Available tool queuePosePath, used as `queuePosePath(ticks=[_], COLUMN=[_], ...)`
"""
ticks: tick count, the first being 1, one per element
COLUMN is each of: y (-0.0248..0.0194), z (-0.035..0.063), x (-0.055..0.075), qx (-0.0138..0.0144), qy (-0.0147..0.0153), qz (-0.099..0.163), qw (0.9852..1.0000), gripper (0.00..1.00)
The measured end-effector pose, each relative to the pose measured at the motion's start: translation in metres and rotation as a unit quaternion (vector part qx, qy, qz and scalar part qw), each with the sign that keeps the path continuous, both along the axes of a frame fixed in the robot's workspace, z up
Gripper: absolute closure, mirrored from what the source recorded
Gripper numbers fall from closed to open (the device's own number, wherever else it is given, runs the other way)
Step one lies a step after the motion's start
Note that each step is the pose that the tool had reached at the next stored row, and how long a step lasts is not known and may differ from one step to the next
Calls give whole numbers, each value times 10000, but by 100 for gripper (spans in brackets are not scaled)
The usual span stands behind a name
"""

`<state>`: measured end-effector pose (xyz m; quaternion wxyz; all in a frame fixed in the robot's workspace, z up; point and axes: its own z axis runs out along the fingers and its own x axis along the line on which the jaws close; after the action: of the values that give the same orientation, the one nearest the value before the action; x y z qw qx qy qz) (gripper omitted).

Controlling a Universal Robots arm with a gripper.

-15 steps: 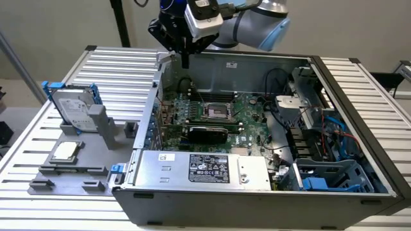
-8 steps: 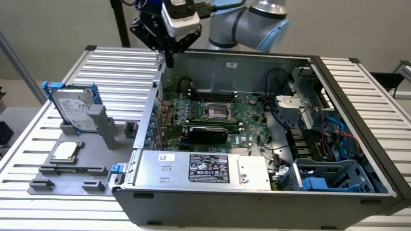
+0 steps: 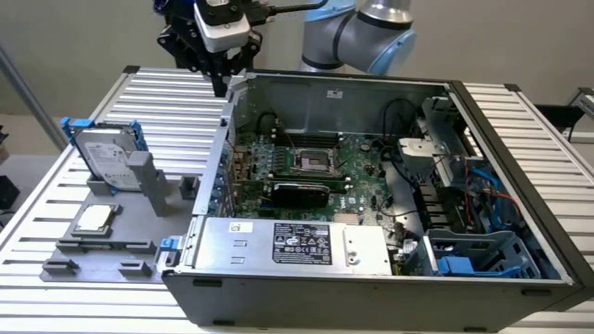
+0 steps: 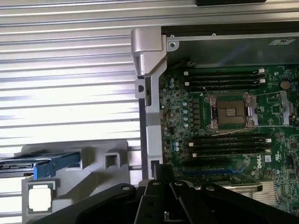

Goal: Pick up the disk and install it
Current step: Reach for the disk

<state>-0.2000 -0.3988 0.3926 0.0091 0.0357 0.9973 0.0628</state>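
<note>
While pressed together and empty, gripper (image 3: 221, 85) near case (image 3: 371, 299) corner; disk (image 3: 107, 154) (image 4: 51, 163) upright in exterior view, edge-on from wrist.

The arm (image 3: 364, 33) comes in at the top of the exterior view, its grey-and-blue joint bent toward the exterior view's left. At its end, the wrist holds the gripper (image 3: 221, 85) pointing straight down. Its black fingers are pressed together and nothing is between them. In the wrist view, the dark finger links meet in a closed, empty pinch.
</note>
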Motion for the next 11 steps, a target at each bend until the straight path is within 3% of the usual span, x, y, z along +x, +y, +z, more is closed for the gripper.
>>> queuePosePath(ticks=[11], y=[0], z=[-2], x=[-500], qx=[-3], qy=[0], qz=[0], qw=[10000], gripper=[89])
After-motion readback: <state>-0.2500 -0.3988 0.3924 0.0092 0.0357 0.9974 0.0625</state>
